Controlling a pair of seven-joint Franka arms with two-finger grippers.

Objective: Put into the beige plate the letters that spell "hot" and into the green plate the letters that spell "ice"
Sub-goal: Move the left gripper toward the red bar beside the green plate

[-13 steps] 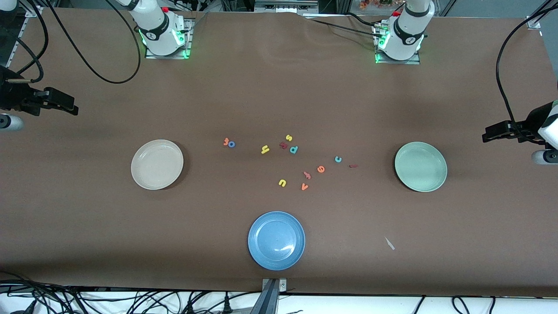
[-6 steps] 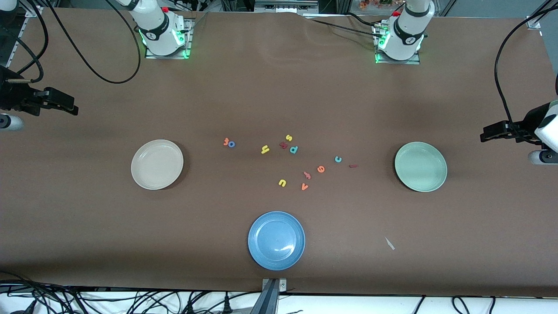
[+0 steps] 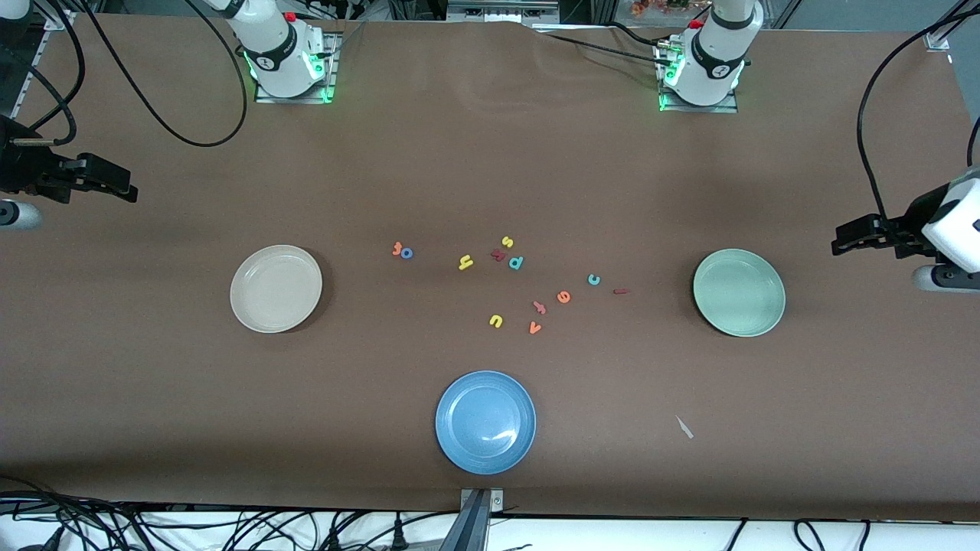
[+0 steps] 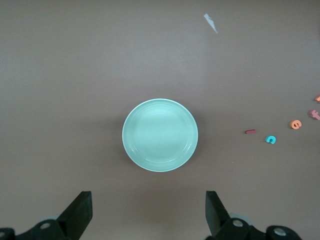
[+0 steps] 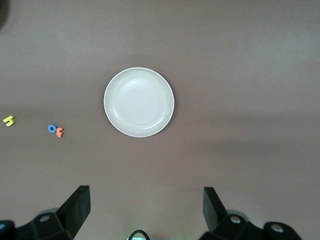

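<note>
The beige plate [image 3: 276,288] [image 5: 139,102] lies empty toward the right arm's end, and the green plate [image 3: 739,292] [image 4: 160,135] lies empty toward the left arm's end. Between them lie the orange t [image 3: 396,248] touching the blue o [image 3: 406,253], then the yellow h [image 3: 465,262]. The teal c [image 3: 593,279], dark red i [image 3: 620,291] and orange e [image 3: 563,297] lie closer to the green plate. My left gripper [image 3: 842,240] [image 4: 149,210] hangs open over bare table outside the green plate. My right gripper [image 3: 126,187] [image 5: 145,205] waits open over the table's end, outside the beige plate.
A blue plate [image 3: 485,422] sits nearest the front camera. Other letters lie among the task's: yellow s [image 3: 507,242], teal p [image 3: 516,262], yellow u [image 3: 495,321], orange v [image 3: 534,328], a pinkish one [image 3: 539,308]. A pale scrap [image 3: 684,427] lies on the brown cloth.
My left gripper has drifted a little toward the green plate. The right arm, plates and letters have not moved.
</note>
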